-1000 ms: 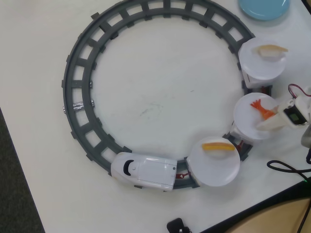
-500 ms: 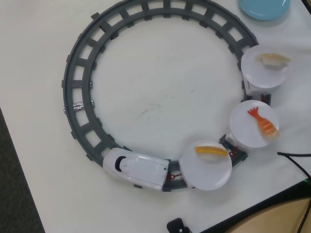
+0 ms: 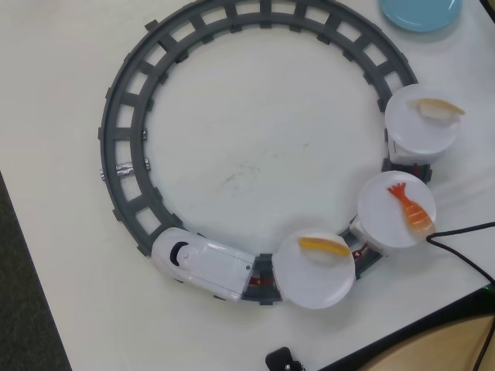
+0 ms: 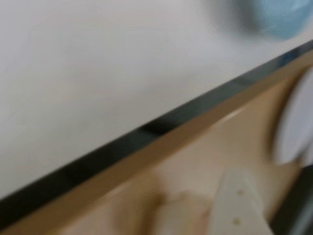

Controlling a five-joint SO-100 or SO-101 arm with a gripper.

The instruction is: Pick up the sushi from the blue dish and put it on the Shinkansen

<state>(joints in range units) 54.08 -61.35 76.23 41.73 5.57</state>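
Since the earlier frames, the train [image 3: 203,267] has advanced along the track [image 3: 128,124] and the arm has left the overhead view. Sushi [image 3: 410,207] lies on the middle car's disc [image 3: 396,210]; the blue dish [image 3: 421,11] beyond is empty. Placement appears complete; gripper [image 4: 239,205] opening cannot be determined, and no further move seems required.

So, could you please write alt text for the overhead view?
A white Shinkansen pulls three disc-topped cars round a grey ring track; the shrimp sushi lies on the middle disc. The blue dish sits at the top right.
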